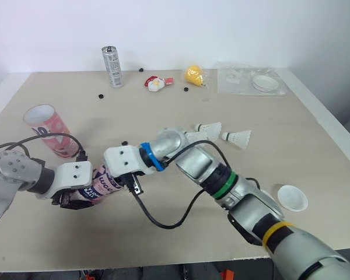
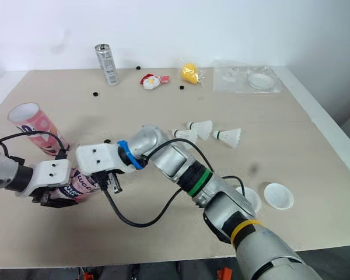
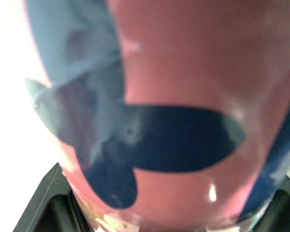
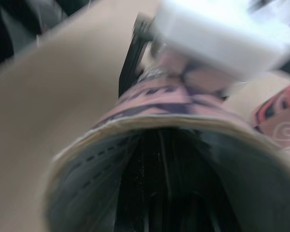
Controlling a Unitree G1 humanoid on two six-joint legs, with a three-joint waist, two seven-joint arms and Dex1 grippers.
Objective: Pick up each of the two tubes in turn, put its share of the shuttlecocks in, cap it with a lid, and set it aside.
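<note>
Pink cardboard tube with dark lettering [image 1: 102, 185] lies almost level at the near-left part of the pale wooden worktop [image 1: 181, 233]; I cannot tell whether it touches the surface. The left tool [image 1: 74, 197] is clamped across the tube's body, its black fingers [image 3: 43, 203] pressing on either side. The right tool [image 1: 132, 181] sits at the tube's open end, its wrist view looking down the dark bore. This tool is closed.

Behind the left arm, a second pink tube with a white rim [image 1: 46, 127] stands with its open mouth up. Past the right arm, mid-worktop, lies a cluster of white feather shuttlecocks [image 2: 203, 126]. Near the right edge a white round lid [image 2: 278, 195] lies just beside a second white lid [image 2: 251, 201], which the arm partly hides.

Along the far edge stand a silver drink can [image 1: 112, 66], a red-and-white toy figure [image 1: 155, 83], a yellow crumpled object [image 1: 193, 74] and a clear plastic bag [image 1: 251, 80].
</note>
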